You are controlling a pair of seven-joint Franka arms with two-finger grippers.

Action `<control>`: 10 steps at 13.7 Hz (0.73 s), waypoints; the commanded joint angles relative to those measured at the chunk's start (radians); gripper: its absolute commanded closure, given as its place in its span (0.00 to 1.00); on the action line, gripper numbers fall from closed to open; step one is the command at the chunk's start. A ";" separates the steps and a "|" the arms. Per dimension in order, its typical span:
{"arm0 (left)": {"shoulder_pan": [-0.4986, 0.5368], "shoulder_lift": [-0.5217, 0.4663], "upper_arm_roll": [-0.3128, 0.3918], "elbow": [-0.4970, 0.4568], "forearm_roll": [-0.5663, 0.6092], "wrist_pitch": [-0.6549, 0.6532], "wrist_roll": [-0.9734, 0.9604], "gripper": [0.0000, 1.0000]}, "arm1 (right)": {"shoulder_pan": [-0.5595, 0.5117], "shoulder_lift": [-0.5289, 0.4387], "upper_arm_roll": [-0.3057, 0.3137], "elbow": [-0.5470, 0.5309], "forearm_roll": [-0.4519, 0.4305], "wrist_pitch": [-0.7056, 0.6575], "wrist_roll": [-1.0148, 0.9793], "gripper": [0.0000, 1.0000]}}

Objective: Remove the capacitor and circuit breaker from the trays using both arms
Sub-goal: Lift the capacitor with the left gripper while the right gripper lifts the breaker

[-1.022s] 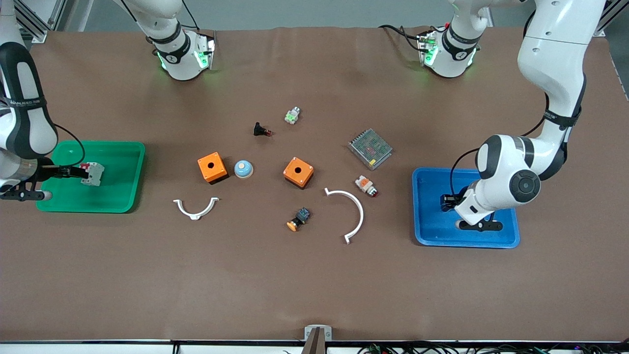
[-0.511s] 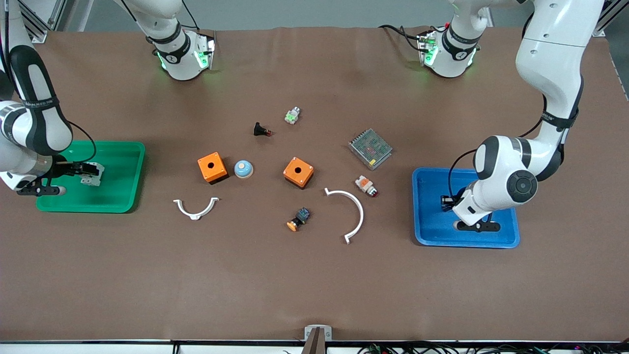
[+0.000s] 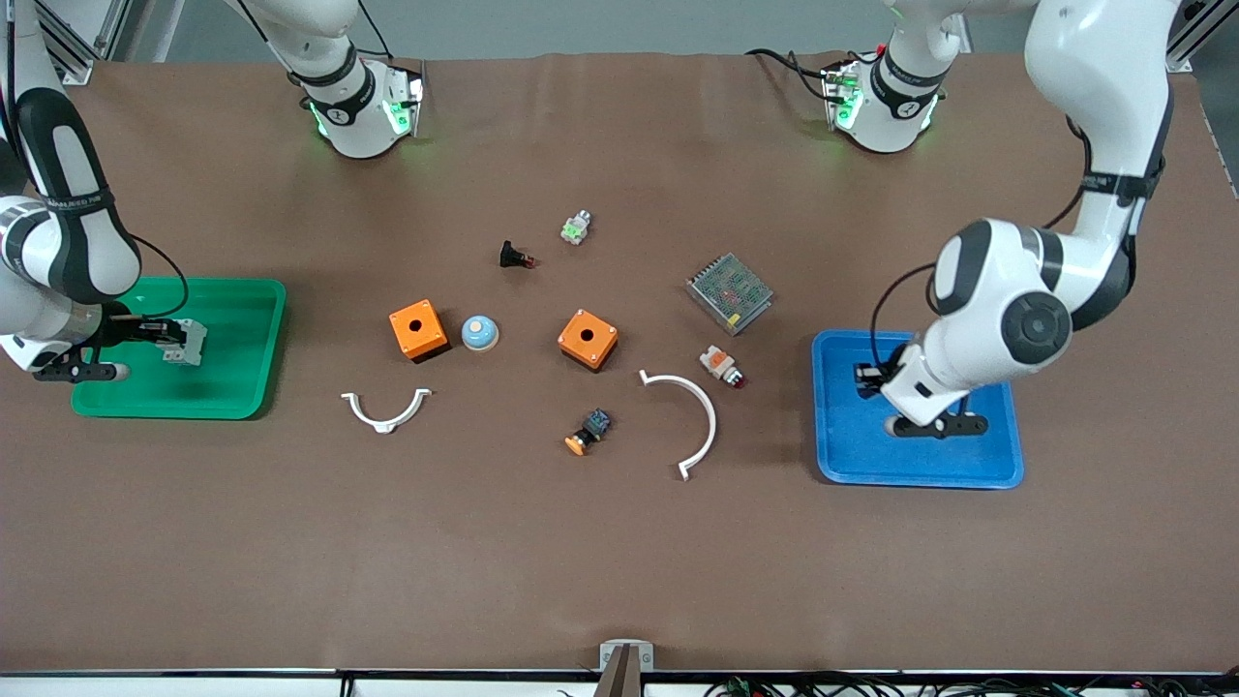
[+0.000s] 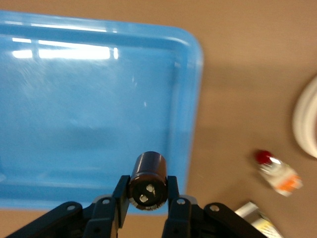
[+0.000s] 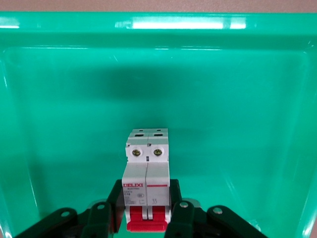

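Left claw (image 4: 147, 196) pinches the capacitor (image 4: 148, 181), right claw (image 5: 146, 198) the circuit breaker (image 5: 146, 174) — either could slip on lifting, catching its tray's rim.

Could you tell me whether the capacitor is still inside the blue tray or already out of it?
Still in: the left gripper is shut on the capacitor over the blue tray.

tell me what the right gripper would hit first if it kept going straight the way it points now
Probably the floor of the green tray. The right gripper, shut on the circuit breaker, points almost straight down at that floor, with nothing else ahead. The breaker would meet the floor first.
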 commanded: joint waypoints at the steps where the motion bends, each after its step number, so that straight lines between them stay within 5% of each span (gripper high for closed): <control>1: 0.000 -0.029 -0.100 -0.029 -0.011 -0.019 -0.178 0.99 | -0.009 -0.040 0.015 -0.018 0.018 -0.046 -0.013 0.80; 3: -0.037 -0.015 -0.155 -0.020 -0.008 -0.008 -0.333 0.99 | 0.017 -0.080 0.018 0.023 0.016 -0.156 0.029 0.81; 10: -0.324 0.103 -0.152 -0.022 -0.005 0.248 -0.807 1.00 | 0.238 -0.119 0.021 0.340 0.076 -0.621 0.367 0.83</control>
